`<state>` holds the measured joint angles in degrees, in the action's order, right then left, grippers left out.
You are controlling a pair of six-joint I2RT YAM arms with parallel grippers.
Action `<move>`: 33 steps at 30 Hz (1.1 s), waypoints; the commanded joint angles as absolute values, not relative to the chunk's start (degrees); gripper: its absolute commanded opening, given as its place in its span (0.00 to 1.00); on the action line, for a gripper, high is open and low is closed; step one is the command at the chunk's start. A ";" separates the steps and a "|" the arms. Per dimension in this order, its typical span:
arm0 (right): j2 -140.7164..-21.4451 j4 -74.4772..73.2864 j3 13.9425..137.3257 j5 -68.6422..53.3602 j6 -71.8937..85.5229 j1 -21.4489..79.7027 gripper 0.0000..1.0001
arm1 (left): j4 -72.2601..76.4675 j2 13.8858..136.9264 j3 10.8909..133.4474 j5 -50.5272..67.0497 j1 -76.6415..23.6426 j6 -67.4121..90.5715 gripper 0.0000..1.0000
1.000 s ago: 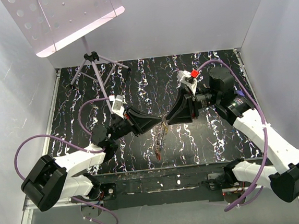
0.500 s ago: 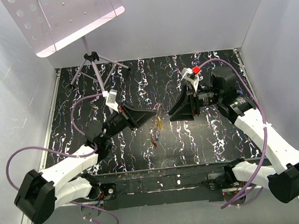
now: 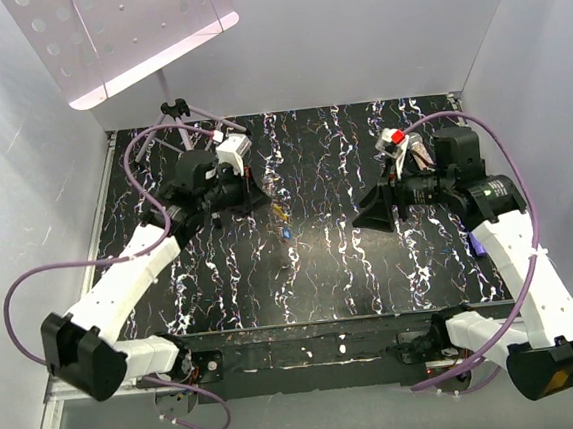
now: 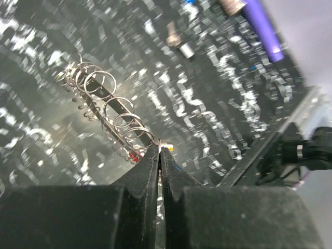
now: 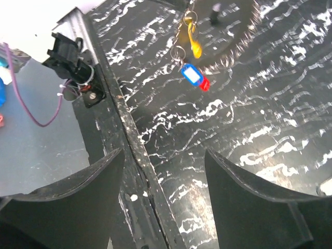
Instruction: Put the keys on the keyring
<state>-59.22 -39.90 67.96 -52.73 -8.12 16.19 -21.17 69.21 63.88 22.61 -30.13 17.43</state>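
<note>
My left gripper is over the middle of the table, slightly left, shut on the thin wire of the keyring. In the left wrist view the keyring is one loop of coiled silver wire running up and left from the fingertips. The keys dangle below it: a yellow head, a blue one and a red one, well ahead of my right gripper. My right gripper stands open at mid right with nothing between its fingers.
A tripod stand with a perforated sheet stands at the back left. In the left wrist view, a purple marker pen and a small metal piece lie on the black marbled tabletop. The table's metal front rail runs well in front of my right gripper.
My left arm has swung from the table's middle toward the back left, carrying the keyring and keys. My right gripper has opened, let go and drawn back to the right.
</note>
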 commanded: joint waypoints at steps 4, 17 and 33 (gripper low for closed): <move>-63.19 -58.70 77.69 -47.98 -19.86 10.21 0.73 | -39.88 68.04 70.75 9.26 -27.60 7.92 0.00; -58.19 -44.23 65.41 -59.41 -12.41 5.27 0.73 | -54.51 63.37 64.79 -9.41 -20.40 -2.81 0.00; -50.89 -35.34 55.29 -60.82 -8.09 3.52 0.74 | -40.43 79.35 63.54 3.51 -0.01 -2.63 0.00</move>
